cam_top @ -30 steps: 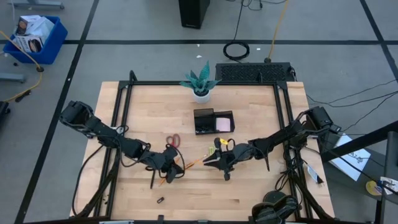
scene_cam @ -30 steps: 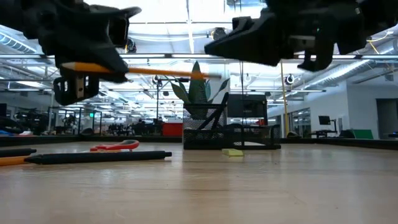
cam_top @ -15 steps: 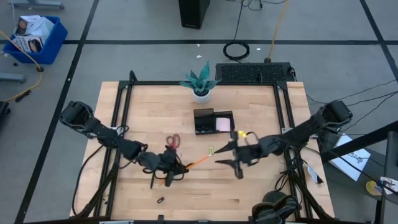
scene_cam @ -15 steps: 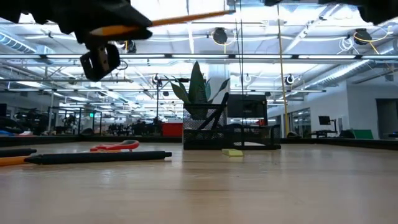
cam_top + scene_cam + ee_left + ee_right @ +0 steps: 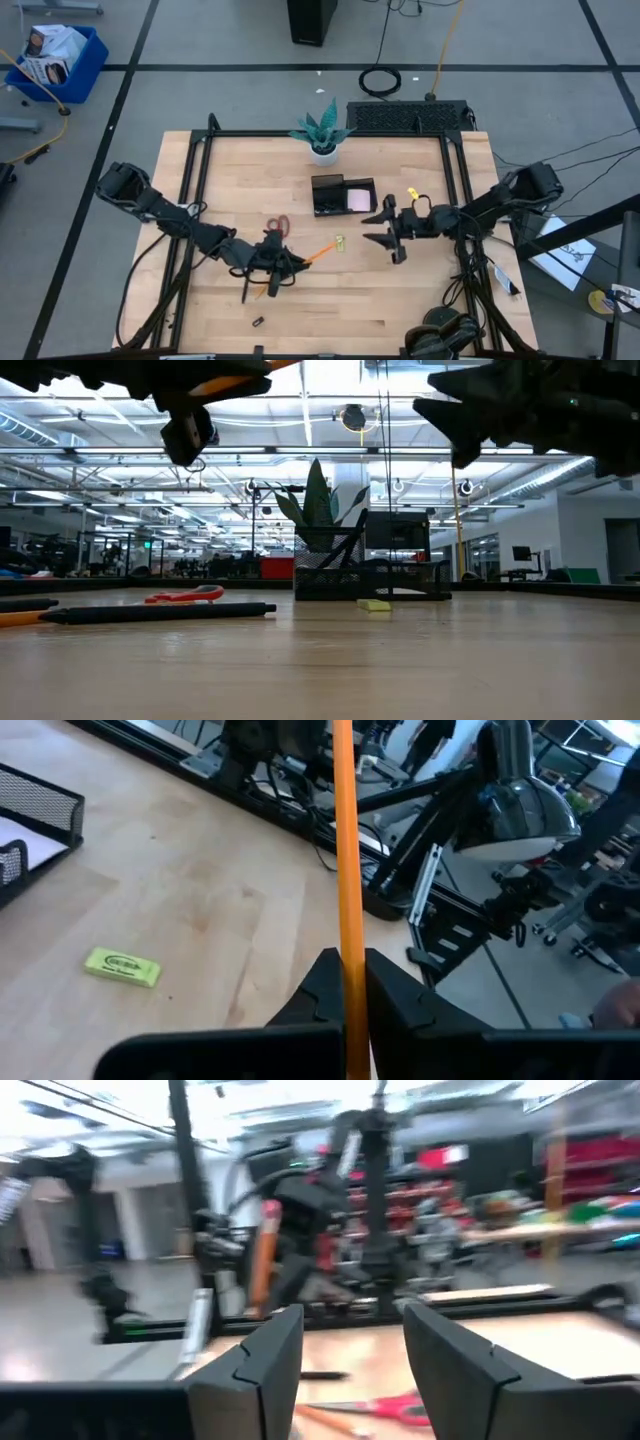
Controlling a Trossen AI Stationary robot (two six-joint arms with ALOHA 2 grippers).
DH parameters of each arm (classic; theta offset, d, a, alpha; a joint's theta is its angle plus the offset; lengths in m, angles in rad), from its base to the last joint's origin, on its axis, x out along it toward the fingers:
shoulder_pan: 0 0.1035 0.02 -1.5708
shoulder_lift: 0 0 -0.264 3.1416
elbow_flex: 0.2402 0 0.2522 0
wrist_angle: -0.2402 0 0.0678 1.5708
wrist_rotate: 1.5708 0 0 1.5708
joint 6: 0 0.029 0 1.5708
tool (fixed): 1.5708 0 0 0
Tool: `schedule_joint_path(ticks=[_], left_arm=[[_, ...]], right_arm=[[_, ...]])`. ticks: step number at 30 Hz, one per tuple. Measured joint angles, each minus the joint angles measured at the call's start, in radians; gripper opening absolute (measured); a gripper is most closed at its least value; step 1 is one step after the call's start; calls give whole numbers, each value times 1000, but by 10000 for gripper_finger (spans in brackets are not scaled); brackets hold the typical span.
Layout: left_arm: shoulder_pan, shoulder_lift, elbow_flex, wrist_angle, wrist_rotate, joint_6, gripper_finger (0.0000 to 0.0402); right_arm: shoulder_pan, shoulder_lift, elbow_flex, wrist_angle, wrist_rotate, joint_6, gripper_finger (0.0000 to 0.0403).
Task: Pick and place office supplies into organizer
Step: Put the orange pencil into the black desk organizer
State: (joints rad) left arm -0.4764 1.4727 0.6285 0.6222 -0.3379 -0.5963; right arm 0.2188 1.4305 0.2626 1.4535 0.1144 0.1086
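Left gripper: raised over the table's front left part, clamped on an orange pencil that points toward the centre. Left wrist view alone shows the grip itself, fingers pinching the pencil's shaft.

Red-handled scissors: flat on the wood, just behind the left gripper. A black pen lies near them, plain only in the low view.

Yellow-green eraser: on the table between the two grippers.

Organizer: black mesh tray at table centre, pink sticky-note pad in its right compartment.

Right gripper: in the air just right of the organizer, fingers spread apart, empty.

Surface: pale wooden table, white potted plant at the back edge. Beyond: grey floor, blue bin far left.
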Motion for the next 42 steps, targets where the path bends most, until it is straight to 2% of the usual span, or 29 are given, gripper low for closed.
schedule_joint_path(ticks=[3, 6, 10, 15, 22, 25, 29, 33, 39, 42], left_arm=[[14, 0, 0, 0, 0, -1, 30], [19, 0, 0, 4, -2, -1, 41], [17, 0, 0, 8, -3, 6, 27], [18, 0, 0, 8, -4, 11, 9], [18, 0, 0, 2, -4, 10, 39], [17, 0, 0, 3, -4, 10, 38], [17, 0, 0, 3, -4, 11, 18], [17, 0, 0, 3, -4, 12, 11], [16, 0, 0, 3, -6, 12, 44], [17, 0, 0, 3, -14, 12, 46]], right_arm=[[-16, 51, 43, 42, -88, 38, 178], [-12, 97, 103, 35, -95, 61, 185], [-8, 164, 195, 15, -100, 91, 192], [-8, 253, 293, 13, -172, 97, 194], [-8, 315, 382, 16, -207, 108, 192], [-7, 316, 385, 18, -226, 108, 188], [-8, 316, 385, 35, -225, 108, 167], [-8, 316, 385, 35, -224, 107, 129], [-8, 316, 385, 30, -224, 86, 54], [-8, 316, 385, 30, -224, 67, 17]])
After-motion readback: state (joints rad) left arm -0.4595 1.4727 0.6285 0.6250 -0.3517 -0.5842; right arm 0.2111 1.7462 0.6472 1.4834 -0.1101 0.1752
